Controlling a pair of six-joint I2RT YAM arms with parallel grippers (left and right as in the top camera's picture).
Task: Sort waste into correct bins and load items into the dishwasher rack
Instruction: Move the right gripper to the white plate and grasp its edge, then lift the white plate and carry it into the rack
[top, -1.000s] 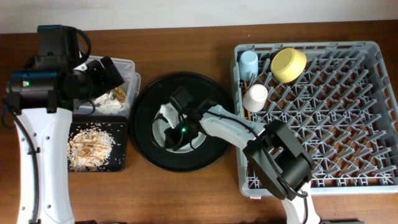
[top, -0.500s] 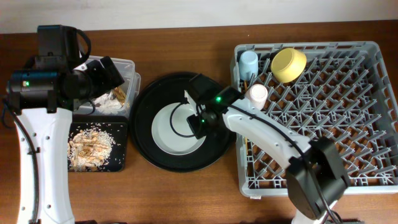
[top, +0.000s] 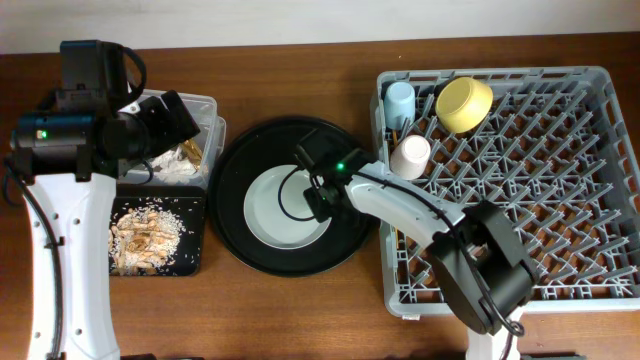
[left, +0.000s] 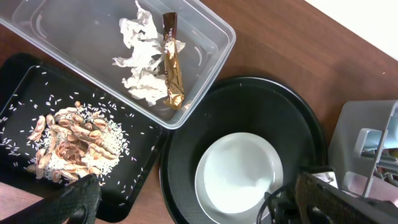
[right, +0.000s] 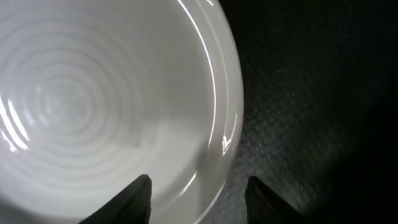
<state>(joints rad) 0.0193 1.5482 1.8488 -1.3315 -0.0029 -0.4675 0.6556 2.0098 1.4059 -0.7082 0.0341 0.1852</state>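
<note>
A: While the right gripper (right: 198, 183) hangs low over the pale grey-green plate (top: 275, 210), how do its fingers stand?

B: Apart. In its wrist view the two dark tips sit at the bottom edge. One is over the plate and the other over black tray surface, with the plate's rim running between them. They grip nothing.

A: And where does the plate lie?

B: Flat in the middle of the large round black tray (top: 232, 245), at the centre of the overhead view. The gripper is over the plate's upper right edge.

A: What of the left gripper (left: 199, 186)?

B: Spread wide, with nothing between its fingers. It hovers at the upper left of the overhead view, by the bins.

A: What do the bins hold?

B: The clear box (left: 211, 37) holds the crumpled white paper (left: 140, 62), with the gold-brown wrapper (left: 172, 68) lying on it. Just below the box, the shallow black tray (left: 25, 81) carries the food scraps (left: 74, 140) and scattered rice grains.

A: And the dishwasher rack (top: 560, 200)?

B: It fills the right side of the overhead view. In its upper left corner stand the light-blue cup (top: 400, 100) and, beside it, the yellow bowl (top: 464, 104). The pink cup (top: 411, 156) sits just below the blue one.
</note>
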